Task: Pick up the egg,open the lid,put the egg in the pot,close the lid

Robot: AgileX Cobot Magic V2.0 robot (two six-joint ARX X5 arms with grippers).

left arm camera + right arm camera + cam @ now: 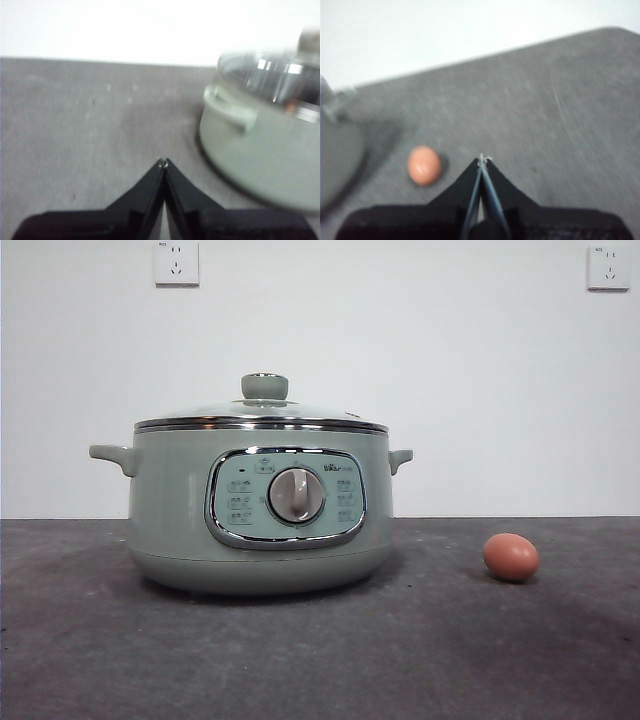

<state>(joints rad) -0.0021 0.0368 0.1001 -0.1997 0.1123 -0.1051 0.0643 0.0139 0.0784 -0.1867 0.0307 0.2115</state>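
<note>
- The left gripper (163, 161) hangs above the surface (90, 130), its two black jaws pressed together to a single tip and holding nothing; its wrist view is blurred.
- The right gripper (482, 159) likewise hangs over the surface with its jaws drawn tight together, empty; only a thin seam shows between them, and this view too is soft.
- Neither arm shows in the front view.
- The dark grey surface (420, 660) lies bare in the foreground of the front view.
- The egg (511, 557), reddish-brown and smooth, lies on its side on the surface, well apart from the pot and on the side of the pot's smaller-looking handle in the front view. In the right wrist view the egg (424, 165) sits near the closed jaws but does not touch them.
- The pot (258, 510), pale sage-green, stands on the surface with its chrome-framed panel and silver dial (296, 495) facing the front camera, a small handle on each side.
- The lid (262, 412) sits closed on the pot, steel rim seated all round, its pale green knob (264, 386) upright on top.
- In the left wrist view the pot (260, 150) and one handle lie near that gripper, apart from it.
- Behind stands a white wall (450, 390) with two sockets high up.
</note>
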